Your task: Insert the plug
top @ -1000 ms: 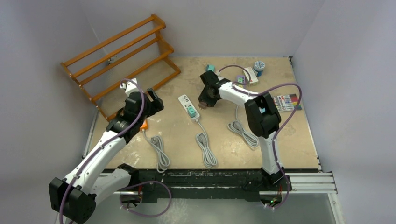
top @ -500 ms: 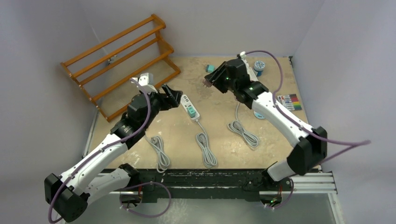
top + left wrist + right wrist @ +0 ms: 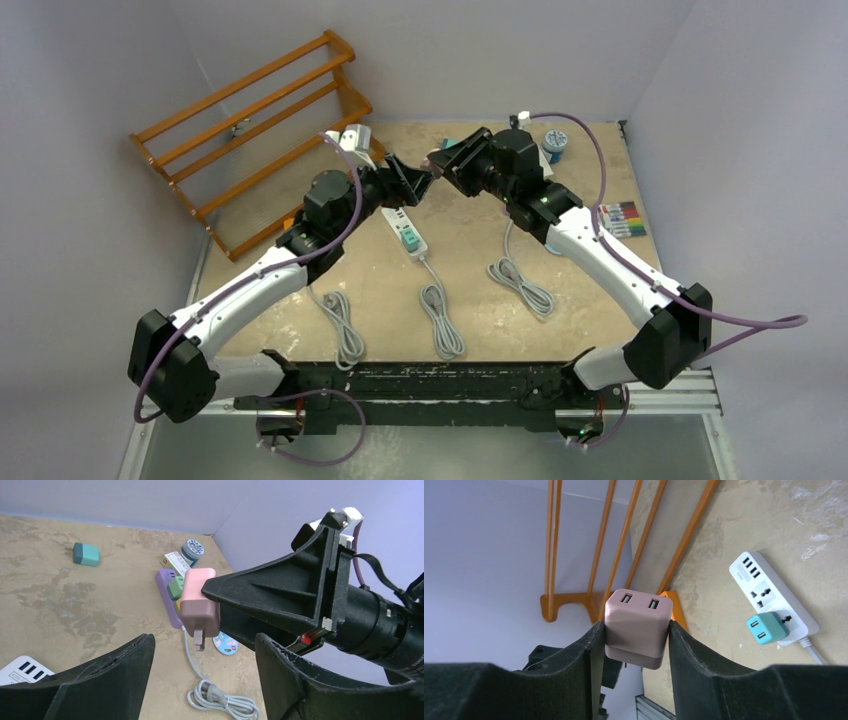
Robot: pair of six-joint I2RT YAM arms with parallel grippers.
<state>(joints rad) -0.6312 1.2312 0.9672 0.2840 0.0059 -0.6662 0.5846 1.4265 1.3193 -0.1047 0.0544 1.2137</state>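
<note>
Within the right gripper (image 3: 634, 632) — jaws clamped — sits the pink plug (image 3: 638, 612); left gripper (image 3: 202, 642) gapes.

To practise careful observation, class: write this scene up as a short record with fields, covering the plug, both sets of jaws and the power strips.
plug: pink plug, prongs bare, held in the air
right jaws: shut on the pink plug's sides
left jaws: open, close to the plug, not touching it
white power strip: lying flat, teal adapter plugged in, one socket free beside it
purple power strip: towards the far right corner, green plug in it
task state: plug not yet inserted
</note>
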